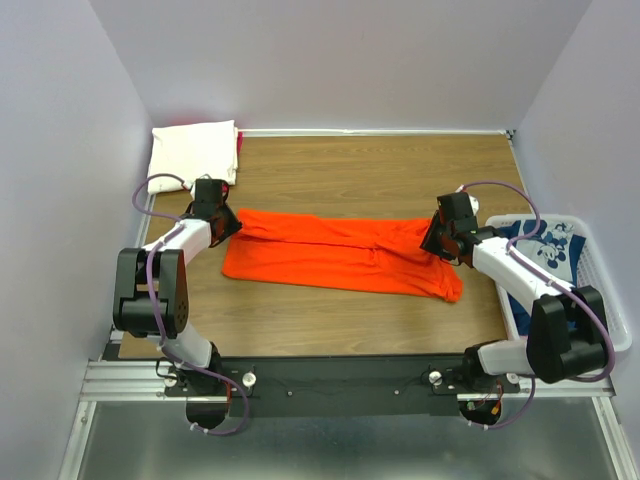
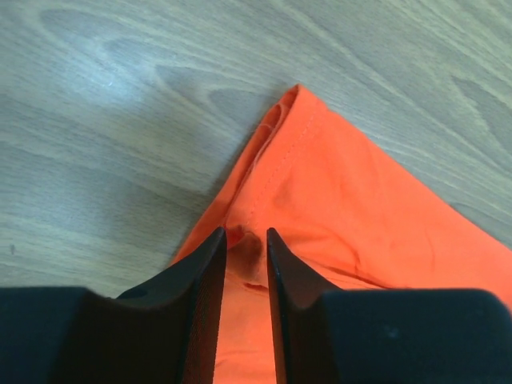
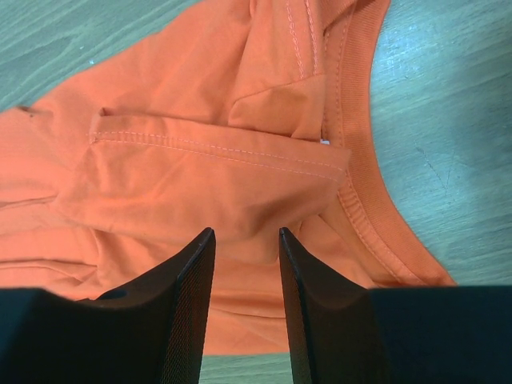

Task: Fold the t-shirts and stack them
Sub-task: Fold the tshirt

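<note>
Wooden table, orange shirt stretched across it.
Left gripper is over its left end; right gripper is over the collar end.

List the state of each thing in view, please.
orange t-shirt, folded lengthwise, lying flat
cream-white t-shirt, folded, at the far left corner
navy t-shirt, crumpled in the basket
left gripper, slightly open over the orange t-shirt's end
right gripper, over the collar end, grip unclear
</note>
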Robot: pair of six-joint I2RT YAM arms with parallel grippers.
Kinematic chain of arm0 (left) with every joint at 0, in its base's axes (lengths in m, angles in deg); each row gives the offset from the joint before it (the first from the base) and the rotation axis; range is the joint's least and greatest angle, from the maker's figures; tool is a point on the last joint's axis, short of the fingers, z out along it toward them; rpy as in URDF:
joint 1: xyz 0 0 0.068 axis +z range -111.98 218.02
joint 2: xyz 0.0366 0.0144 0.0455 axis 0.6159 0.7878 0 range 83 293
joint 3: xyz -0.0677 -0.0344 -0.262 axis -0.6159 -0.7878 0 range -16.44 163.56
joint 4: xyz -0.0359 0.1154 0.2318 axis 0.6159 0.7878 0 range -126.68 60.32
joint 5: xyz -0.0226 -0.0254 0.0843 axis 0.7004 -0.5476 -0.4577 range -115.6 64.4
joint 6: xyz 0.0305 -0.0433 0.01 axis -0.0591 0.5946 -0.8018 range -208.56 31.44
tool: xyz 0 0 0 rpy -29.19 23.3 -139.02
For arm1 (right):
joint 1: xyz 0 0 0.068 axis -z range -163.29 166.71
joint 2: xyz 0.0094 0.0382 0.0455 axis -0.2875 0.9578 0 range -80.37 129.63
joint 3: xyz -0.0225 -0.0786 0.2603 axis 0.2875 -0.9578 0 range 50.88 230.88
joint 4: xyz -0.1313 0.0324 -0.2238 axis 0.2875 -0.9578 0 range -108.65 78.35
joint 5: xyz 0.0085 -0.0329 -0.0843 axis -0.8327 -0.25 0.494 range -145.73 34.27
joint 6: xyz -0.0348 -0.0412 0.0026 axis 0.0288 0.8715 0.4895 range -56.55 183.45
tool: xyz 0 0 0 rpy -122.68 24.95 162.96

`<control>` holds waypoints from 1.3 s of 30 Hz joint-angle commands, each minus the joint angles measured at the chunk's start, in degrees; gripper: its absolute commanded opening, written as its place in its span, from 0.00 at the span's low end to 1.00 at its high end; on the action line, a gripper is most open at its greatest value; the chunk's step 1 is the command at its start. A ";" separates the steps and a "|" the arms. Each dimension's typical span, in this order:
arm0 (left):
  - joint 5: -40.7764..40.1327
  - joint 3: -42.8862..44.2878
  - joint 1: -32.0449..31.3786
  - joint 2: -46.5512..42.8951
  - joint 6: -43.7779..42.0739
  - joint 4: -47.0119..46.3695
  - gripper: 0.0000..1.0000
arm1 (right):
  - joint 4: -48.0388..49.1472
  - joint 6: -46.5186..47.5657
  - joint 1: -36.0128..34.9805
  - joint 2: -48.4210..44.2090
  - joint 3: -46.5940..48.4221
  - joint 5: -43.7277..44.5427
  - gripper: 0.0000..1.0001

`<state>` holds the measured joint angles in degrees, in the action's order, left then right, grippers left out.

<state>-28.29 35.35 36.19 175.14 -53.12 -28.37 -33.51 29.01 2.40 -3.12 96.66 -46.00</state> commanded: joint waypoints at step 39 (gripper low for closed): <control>5.07 5.34 -5.29 -2.14 -5.82 0.38 0.34 | 3.76 2.53 -9.95 28.39 22.16 7.84 0.42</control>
<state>-24.91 40.70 31.21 172.91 -58.01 -26.88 -30.56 32.99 -7.21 24.10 117.69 -41.62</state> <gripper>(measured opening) 0.345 0.436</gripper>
